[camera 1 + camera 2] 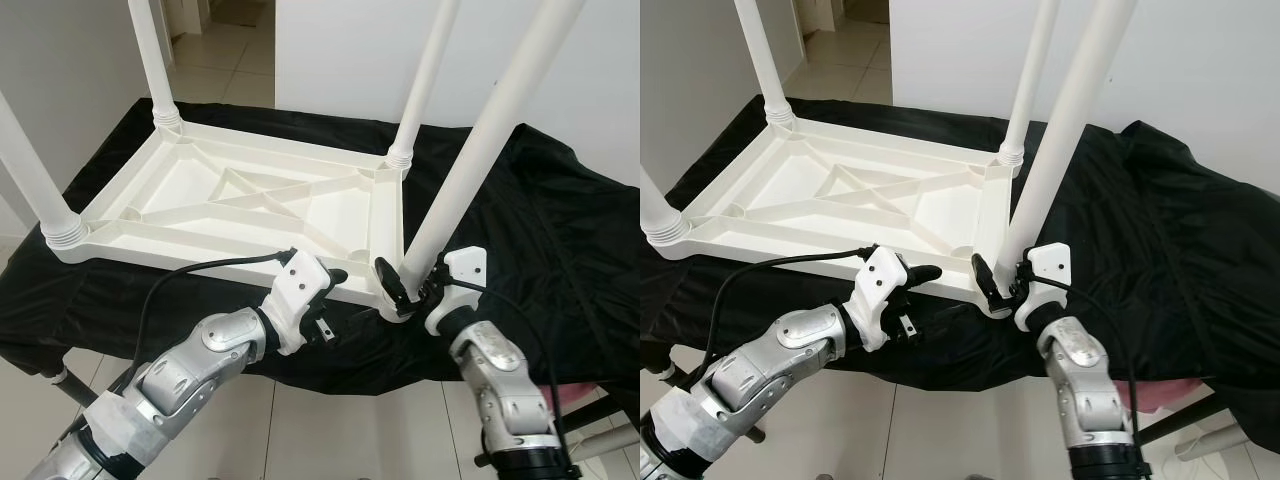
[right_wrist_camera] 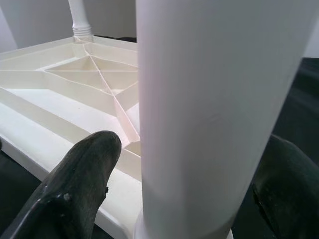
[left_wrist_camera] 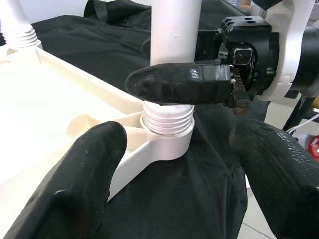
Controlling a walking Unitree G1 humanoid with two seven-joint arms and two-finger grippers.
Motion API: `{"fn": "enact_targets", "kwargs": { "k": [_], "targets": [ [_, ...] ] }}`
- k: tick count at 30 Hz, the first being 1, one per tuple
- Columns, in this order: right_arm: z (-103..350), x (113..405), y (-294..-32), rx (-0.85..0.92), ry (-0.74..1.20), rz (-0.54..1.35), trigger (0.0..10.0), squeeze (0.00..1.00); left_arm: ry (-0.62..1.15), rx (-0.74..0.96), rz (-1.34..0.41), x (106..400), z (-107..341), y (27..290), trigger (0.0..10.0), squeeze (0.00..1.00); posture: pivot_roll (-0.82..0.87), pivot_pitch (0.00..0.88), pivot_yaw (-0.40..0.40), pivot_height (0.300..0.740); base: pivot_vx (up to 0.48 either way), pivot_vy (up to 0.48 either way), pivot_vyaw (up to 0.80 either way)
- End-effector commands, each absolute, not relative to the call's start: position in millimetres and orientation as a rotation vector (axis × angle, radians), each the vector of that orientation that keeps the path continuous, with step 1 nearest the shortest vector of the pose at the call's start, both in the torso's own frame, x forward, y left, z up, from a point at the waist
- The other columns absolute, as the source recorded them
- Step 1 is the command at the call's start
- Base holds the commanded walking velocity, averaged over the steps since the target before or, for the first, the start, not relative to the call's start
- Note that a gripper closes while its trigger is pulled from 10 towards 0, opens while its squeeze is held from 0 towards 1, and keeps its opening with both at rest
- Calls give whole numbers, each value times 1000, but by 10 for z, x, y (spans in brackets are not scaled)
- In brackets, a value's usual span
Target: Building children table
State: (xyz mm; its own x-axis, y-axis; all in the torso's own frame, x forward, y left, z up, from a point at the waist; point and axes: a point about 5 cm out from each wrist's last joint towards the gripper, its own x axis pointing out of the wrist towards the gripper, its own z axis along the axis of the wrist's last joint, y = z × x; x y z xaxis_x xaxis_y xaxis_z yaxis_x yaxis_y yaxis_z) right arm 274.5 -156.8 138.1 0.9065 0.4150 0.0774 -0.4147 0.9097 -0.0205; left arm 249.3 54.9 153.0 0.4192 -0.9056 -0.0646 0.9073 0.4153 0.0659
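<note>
Left eye view shows you the white tabletop (image 1: 250,205) lying upside down on the black cloth (image 1: 560,230), three legs already standing in their corners. Your right gripper (image 1: 405,285) is open around the fourth leg (image 1: 480,140) low down, just above its threaded collar in the near corner socket. Your left gripper (image 3: 174,164) hangs released just beside that socket. Seating this leg looks like what's left.

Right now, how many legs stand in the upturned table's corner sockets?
4: far left leg, far right leg, near left leg, and near right leg, between the right gripper's open fingers.
</note>
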Motion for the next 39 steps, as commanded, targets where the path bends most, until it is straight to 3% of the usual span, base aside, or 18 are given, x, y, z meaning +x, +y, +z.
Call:
{"fn": "enact_targets", "kwargs": {
  "k": [1, 3, 10, 11, 12, 13, 23, 24, 25, 26, 27, 35, 39],
  "targets": [
    [1370, 2768, -1586, -18, -76, 468, 10000, 0, 35, 101, -1372, 2384, 1531, 520, 10000, 0, -33, 0, -57, 740, 0, 0, 0],
    [1313, 2794, -1586, -62, -45, 583, 10000, 0, 40, 111, -1382, 2372, 1516, 513, 10000, 0, -33, 0, -55, 740, 0, 0, 0],
    [1248, 2922, -1587, -78, 0, 665, 10000, 0, 56, 168, -1378, 2408, 1434, 509, 10000, 0, -31, 0, -51, 740, 0, 0, 0],
    [1228, 2974, -1595, -88, 5, 665, 3216, 0, 60, 172, -1378, 2406, 1411, 495, 10000, 0, -24, 0, -54, 740, 0, 0, 0],
    [1217, 3003, -1602, -95, 7, 663, 3216, 0, 62, 171, -1378, 2401, 1399, 485, 10000, 0, -24, 0, -54, 740, 0, 0, 0],
    [1202, 3022, -1608, -87, 12, 667, 0, 0, 62, 168, -1376, 2396, 1389, 474, 10000, 0, -18, 0, -57, 740, 0, 0, 0],
    [1168, 3049, -1622, -49, 17, 649, 0, 0, 61, 156, -1359, 2402, 1370, 460, 10000, 0, -17, 0, -55, 740, 0, 0, 0],
    [1160, 3043, -1622, -35, 16, 639, 1961, 0, 59, 154, -1354, 2408, 1372, 461, 10000, 0, -17, 0, -55, 740, 0, 0, 0],
    [1158, 3039, -1623, -25, 12, 623, 9294, 0, 57, 154, -1351, 2416, 1376, 463, 10000, 0, -20, 0, -54, 740, 0, 0, 0],
    [1158, 3039, -1623, -25, 12, 623, 9294, 0, 57, 154, -1351, 2416, 1376, 463, 10000, 0, -20, 0, -54, 740, 0, 0, 0],
    [1160, 3031, -1613, -9, 3, 615, 10000, 0, 56, 155, -1350, 2422, 1382, 463, 10000, 0, -25, 0, -49, 740, 0, 0, 0],
    [1166, 3010, -1577, 30, -31, 572, 10000, 0, 56, 154, -1362, 2411, 1382, 459, 10000, 0, -38, 0, -40, 740, 0, 0, 0],
    [1179, 2997, -1559, 40, -74, 425, 10000, 0, 55, 157, -1368, 2412, 1382, 457, 10000, 0, -44, 0, -36, 740, 0, 0, 0]
  ]
}}
